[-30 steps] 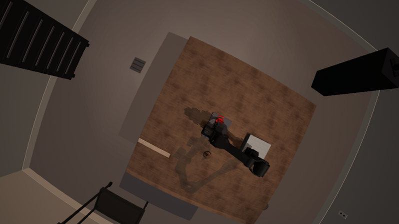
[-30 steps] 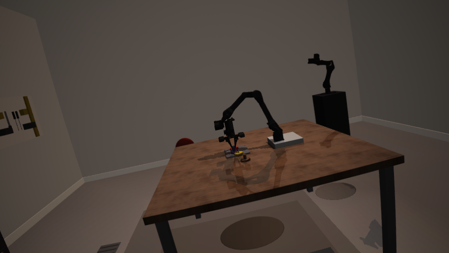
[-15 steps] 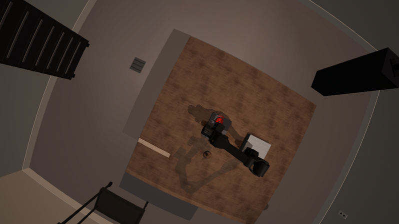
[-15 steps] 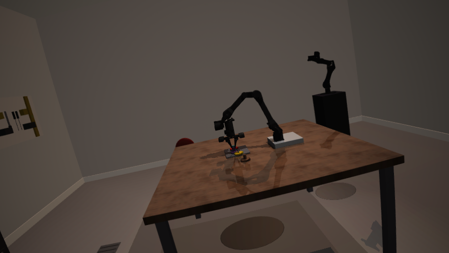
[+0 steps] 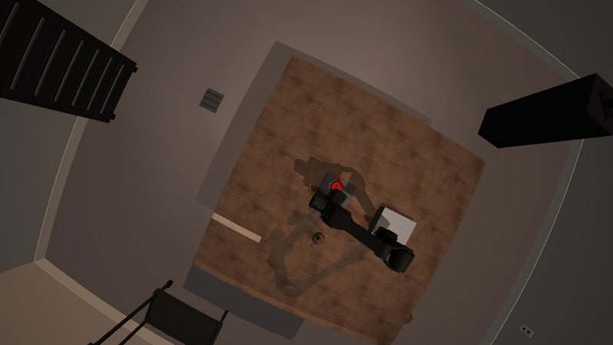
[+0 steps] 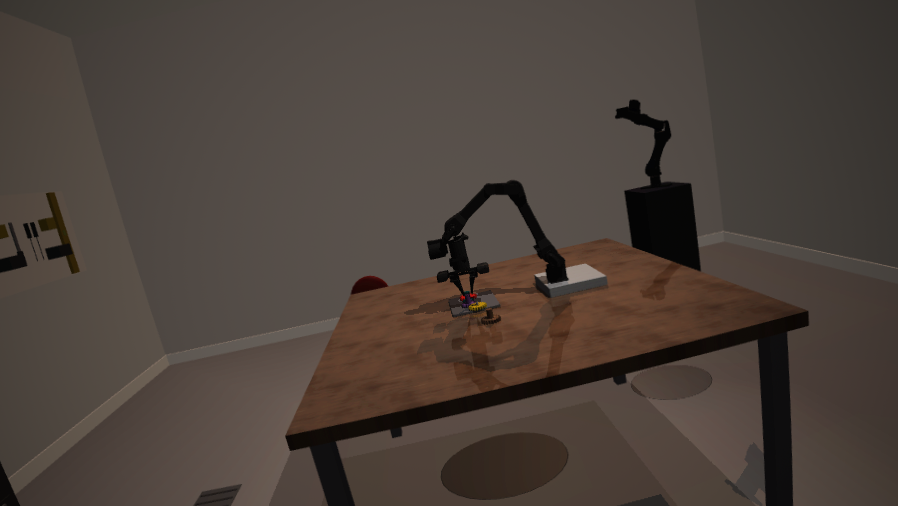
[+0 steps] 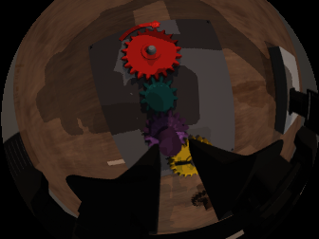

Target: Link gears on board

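The grey board (image 5: pixel 350 189) (image 7: pixel 215 85) carries a line of gears. The red gear (image 5: pixel 336 186) (image 7: pixel 161 62) is at its far end in the wrist view. A small teal gear (image 7: pixel 159 97) stands beside it, then a purple gear (image 6: pixel 466 304) (image 7: pixel 169 142) with a knob. The yellow gear (image 6: pixel 478 306) (image 7: pixel 189 170) is beside the purple one, partly behind a fingertip. My gripper (image 6: pixel 467 293) (image 7: pixel 174 146) is slightly open around the purple knob, with a small gap at one side. Tooth contact and whether the purple gear is fully flat are unclear. A loose brown gear (image 5: pixel 318 238) (image 6: pixel 490 319) stands on the table.
The arm's white base block (image 5: pixel 399 224) (image 6: pixel 584 276) is on the table to the right of the board. A pale strip (image 5: pixel 236 228) lies near the table's left edge in the overhead view. The arm's shadows cross the board and table.
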### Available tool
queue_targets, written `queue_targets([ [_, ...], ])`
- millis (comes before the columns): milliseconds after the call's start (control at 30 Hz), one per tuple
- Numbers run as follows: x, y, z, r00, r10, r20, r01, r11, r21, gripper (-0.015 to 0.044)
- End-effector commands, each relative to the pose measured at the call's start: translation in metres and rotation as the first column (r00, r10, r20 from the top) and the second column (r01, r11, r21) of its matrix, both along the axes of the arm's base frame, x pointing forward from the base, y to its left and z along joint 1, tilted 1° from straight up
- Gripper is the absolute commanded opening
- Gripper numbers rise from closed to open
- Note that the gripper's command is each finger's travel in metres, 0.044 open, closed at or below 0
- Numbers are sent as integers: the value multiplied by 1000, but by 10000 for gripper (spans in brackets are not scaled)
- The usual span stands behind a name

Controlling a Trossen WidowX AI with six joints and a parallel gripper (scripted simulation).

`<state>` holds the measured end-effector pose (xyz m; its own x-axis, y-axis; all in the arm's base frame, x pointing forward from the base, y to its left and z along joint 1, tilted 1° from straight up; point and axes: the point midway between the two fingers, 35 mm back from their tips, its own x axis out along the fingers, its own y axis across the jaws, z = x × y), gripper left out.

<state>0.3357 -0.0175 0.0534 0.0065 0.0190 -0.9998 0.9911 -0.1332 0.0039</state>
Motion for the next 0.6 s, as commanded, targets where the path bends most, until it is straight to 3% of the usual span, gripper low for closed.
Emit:
queue_targets([
  [0, 2, -1, 27, 1000, -2, 19, 2, 1000, -1, 140],
  [200, 1, -1, 39, 1000, -2, 19, 2, 1000, -1, 140],
  [233, 2, -1, 34, 1000, -2, 17, 2, 1000, -1, 166],
  [367, -3, -1, 79, 1000, -2, 16, 2, 1000, -1, 271],
  [567, -3, -1, 81, 1000, -2, 16, 2, 1000, -1, 429],
])
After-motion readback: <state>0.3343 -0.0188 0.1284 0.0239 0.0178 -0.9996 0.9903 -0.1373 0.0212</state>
